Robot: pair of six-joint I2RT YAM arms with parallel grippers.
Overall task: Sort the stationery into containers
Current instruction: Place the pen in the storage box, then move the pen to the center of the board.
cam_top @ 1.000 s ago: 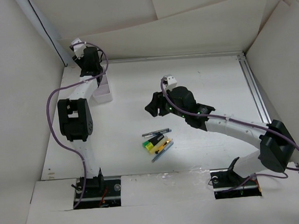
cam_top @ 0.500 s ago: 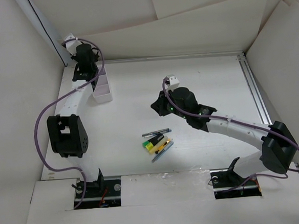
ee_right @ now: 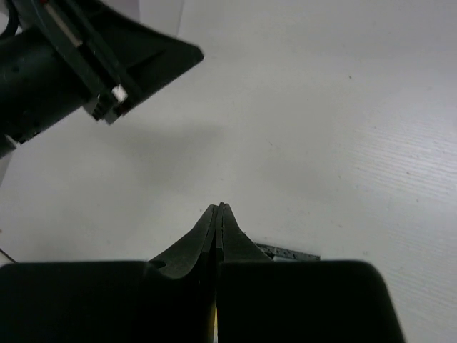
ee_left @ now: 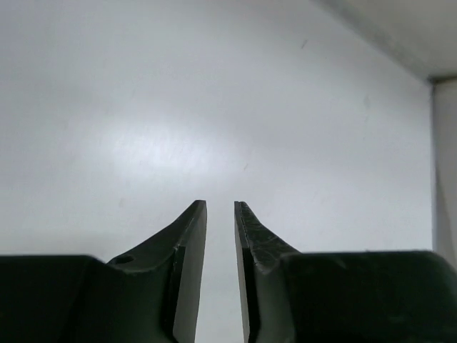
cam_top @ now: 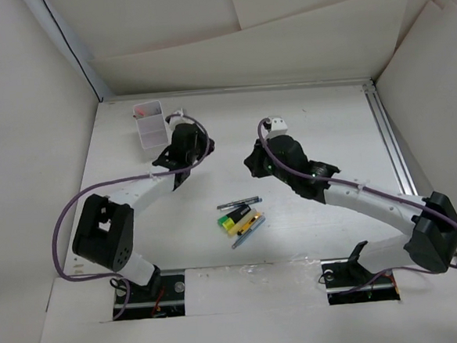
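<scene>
The stationery (cam_top: 239, 216), several pens and a yellow-green highlighter with black parts, lies in a small heap on the white table in front of both arms. A white translucent container (cam_top: 151, 123) stands at the back left, with something reddish showing at its rim. My left gripper (cam_top: 202, 148) hovers right of the container; in the left wrist view its fingers (ee_left: 221, 214) stand a narrow gap apart over bare table, nothing between them. My right gripper (cam_top: 253, 160) hangs behind the heap, shut and empty (ee_right: 219, 209). A dark pen (ee_right: 289, 252) peeks out beside its fingers.
White walls enclose the table at the back and on both sides. A metal rail (cam_top: 389, 140) runs along the right edge. The left arm's wrist (ee_right: 78, 61) fills the upper left of the right wrist view.
The left arm has swung from over the container toward the table's middle, uncovering the container, its jaws narrowing. The right gripper has shut and shifted slightly right.
</scene>
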